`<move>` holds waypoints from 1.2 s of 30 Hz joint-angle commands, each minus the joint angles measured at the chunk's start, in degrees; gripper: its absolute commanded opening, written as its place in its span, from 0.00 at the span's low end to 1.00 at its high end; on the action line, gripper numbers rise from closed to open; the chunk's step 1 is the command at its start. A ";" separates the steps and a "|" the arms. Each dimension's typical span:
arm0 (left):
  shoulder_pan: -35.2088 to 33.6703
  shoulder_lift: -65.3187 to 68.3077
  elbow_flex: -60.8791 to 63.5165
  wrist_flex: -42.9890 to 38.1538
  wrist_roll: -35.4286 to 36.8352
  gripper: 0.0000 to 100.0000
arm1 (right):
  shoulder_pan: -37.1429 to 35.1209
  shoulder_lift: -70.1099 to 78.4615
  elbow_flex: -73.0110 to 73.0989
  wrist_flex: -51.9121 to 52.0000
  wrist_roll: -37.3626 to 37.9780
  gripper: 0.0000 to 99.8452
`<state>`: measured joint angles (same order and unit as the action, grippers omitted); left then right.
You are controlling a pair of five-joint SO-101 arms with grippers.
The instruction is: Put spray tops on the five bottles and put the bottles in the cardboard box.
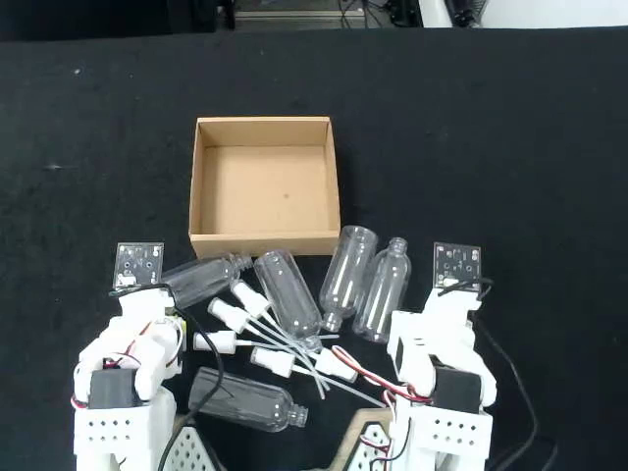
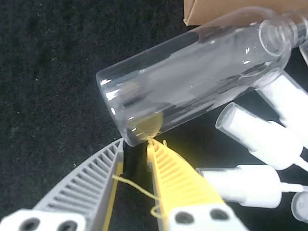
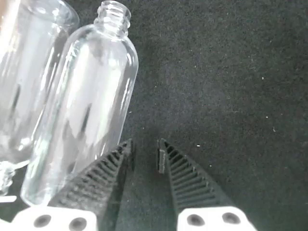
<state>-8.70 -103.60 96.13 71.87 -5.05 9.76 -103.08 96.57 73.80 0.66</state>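
Box point(image 1: 263, 242) sits mid-counter point(image 1: 491, 147). Five bottles point(image 1: 287, 291) lie uncapped on counter between box and arms. Spray tops point(image 1: 228, 314) lie loose among them. Left pincer point(image 2: 135, 143) narrowly spread, tips at base of one bottle point(image 2: 192, 82). Right pincer point(image 3: 144, 147) narrowly spread, just beside another bottle point(image 3: 82, 110).

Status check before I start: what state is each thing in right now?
Brown cardboard box, open, empty.
Five clear plastic bottles, lying down, uncapped, outside the box.
White spray tops, loose among the bottles, none fitted.
Left hand, slightly open, empty, at a bottle's base.
Right hand, slightly open, empty.
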 commanded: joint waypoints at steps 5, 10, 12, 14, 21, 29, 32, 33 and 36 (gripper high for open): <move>-0.04 -0.97 1.19 1.14 0.09 0.07 | -0.26 -5.41 -0.13 1.05 0.00 0.08; -0.04 -0.97 1.19 1.14 0.09 0.07 | -0.26 -5.41 -0.13 1.05 0.00 0.08; -0.04 -0.97 1.19 1.14 0.09 0.07 | -0.26 -5.41 -0.13 1.05 0.00 0.08; -0.40 -1.05 1.19 1.05 -0.26 0.07 | -0.26 -5.41 -0.13 1.05 0.00 0.08; -11.38 -0.97 -10.77 -0.88 -18.90 0.08 | 1.32 -5.41 -1.71 -3.60 2.02 0.08; -20.09 -0.88 -29.76 -0.62 -29.54 0.08 | 13.10 -5.23 -15.87 -10.81 21.80 0.08; -20.18 -0.70 -32.13 -0.53 -32.09 0.12 | 13.19 -5.23 -21.23 -9.23 24.44 0.08; -20.18 -0.70 -32.04 -0.53 -32.97 0.16 | 13.19 -5.23 -23.34 -8.00 25.58 0.08; -20.09 0.18 -30.55 -0.35 -33.58 0.24 | 13.10 -5.05 -31.69 -2.20 27.87 0.08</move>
<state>-28.13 -104.48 67.38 71.96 -37.14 21.89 -103.08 74.24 67.38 26.51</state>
